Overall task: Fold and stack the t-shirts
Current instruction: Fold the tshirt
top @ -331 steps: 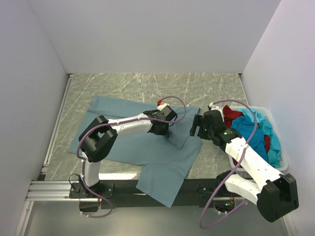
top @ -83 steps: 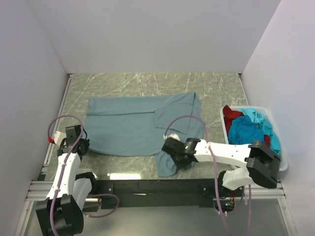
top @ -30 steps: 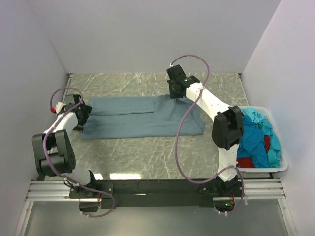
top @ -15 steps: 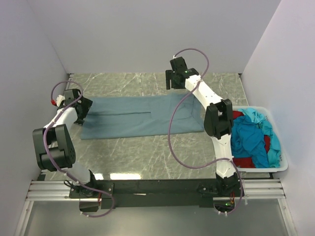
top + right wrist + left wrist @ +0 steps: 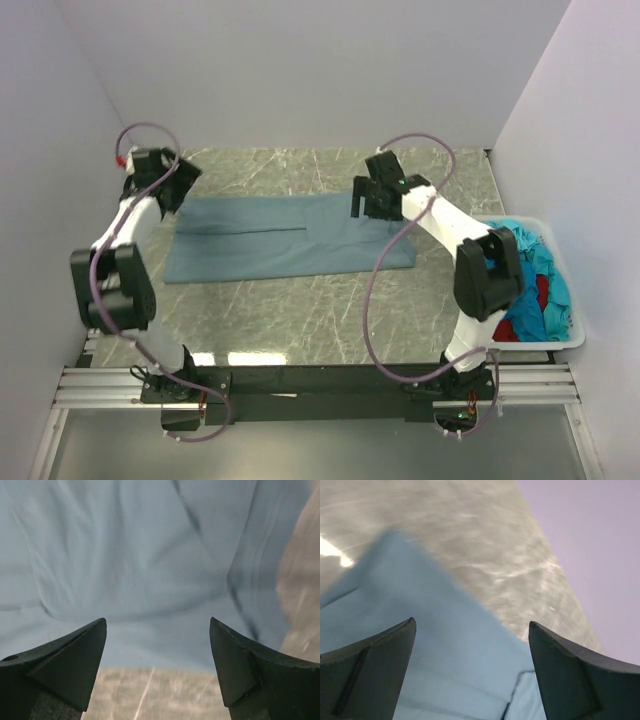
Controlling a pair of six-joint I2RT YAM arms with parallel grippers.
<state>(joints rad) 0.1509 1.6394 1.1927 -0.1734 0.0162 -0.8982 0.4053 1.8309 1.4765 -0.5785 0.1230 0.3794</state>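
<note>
1. Grey-blue t-shirt (image 5: 290,238): folded into a long band, it lies flat across the far half of the table, its long side running left to right. One fold line runs along the band's left half, and the right end shows soft creases.
2. Left gripper (image 5: 471,624): it is poised over the far-left corner of the band, near the left wall. Its two dark fingers (image 5: 375,665) stand wide apart with no cloth between them. The wrist view shows the corner of the cloth and bare table beyond it.
3. Right gripper (image 5: 158,620): it is poised over the far edge of the band towards its right end. Its fingers (image 5: 65,660) are also spread wide and grip nothing. The wrist view shows creased cloth filling most of the frame, with the cloth's edge and a strip of table beyond. Whether the tips touch the cloth cannot be told.
4. Turquoise t-shirt (image 5: 530,285) and dark red t-shirt (image 5: 505,332): both are bundled unfolded in the white plastic bin (image 5: 545,344), with the turquoise one largely on top.
5. The bin stands at the right edge of the table, just beside the right wall and apart from the band.
6. Table (image 5: 300,310): grey-green, with a marble pattern.
7. Purple cables (image 5: 375,300): one loops along each arm.
</note>
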